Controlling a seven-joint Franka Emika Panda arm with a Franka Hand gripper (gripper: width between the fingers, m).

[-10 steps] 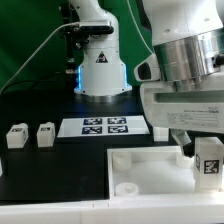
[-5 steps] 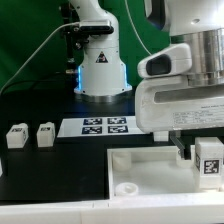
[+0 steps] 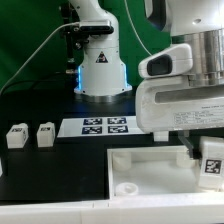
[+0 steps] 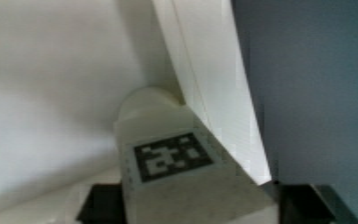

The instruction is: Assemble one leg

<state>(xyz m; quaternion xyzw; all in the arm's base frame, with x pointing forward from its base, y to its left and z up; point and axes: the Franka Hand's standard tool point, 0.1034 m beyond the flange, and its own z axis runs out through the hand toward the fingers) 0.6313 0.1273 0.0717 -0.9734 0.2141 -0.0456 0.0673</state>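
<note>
Leg (image 3: 211,160): not yet held in tool (image 3: 208,168), fingers closing on its sides, over plate (image 3: 140,165) at worktop's front edge, exterior view's right. Chg vs 0.5 s ago: tag slightly rotated, leg height unchanged. Judged: seating/twisting leg into plate corner.

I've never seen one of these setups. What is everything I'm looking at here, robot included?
Loose legs: two, white with black tags, on the black table at the exterior view's left.
Leg being gripped: one, white with a tag, in the end effector over the plate, at the exterior view's right.
Plate: one, white, front of the table.
Marker board: one, white with four black tags, mid-table.
Table: one, black.
Robot base: one, white, at the back.
End effector: one, white housing with dark fingers, closing on the leg over the plate.
</note>
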